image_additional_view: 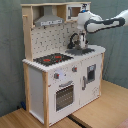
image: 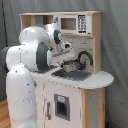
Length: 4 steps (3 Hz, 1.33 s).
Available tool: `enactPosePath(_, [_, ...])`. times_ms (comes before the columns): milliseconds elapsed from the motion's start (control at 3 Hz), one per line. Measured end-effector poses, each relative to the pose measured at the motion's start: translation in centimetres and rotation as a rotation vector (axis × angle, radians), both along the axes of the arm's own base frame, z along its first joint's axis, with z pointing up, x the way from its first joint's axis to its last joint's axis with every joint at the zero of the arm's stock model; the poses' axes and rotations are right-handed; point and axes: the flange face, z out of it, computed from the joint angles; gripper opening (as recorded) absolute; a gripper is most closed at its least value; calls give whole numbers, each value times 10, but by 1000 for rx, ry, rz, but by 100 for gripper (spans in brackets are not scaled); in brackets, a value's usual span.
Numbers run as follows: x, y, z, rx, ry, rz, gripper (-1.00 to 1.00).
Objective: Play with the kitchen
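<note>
second exterior view: claw (image_additional_view: 81, 44) hangs over the kitchen (image_additional_view: 60, 75) sink (image_additional_view: 82, 50); grip state unclear

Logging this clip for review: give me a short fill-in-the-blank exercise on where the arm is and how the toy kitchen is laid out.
1. In both exterior views the robot's hand is over the kitchen's ____.
2. In the second exterior view the black-red hob lies to the second exterior view's ____ of the sink.
3. The oven door sits directly below the ____.
4. The tap is coloured ____.

Missing words: sink; left; hob; black
</note>
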Motion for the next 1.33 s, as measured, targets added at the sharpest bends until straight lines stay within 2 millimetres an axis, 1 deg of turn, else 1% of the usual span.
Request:
enactPosePath(333, [-20,52,34,0,-74,77,-100])
enactPosePath(667, [-42,104,39,21,-107,162,-100])
enactPosePath(1000, [-61,146,41,55,-149,259,-100])
enactPosePath(1333, [-73,176,40,84,-180,348,-100])
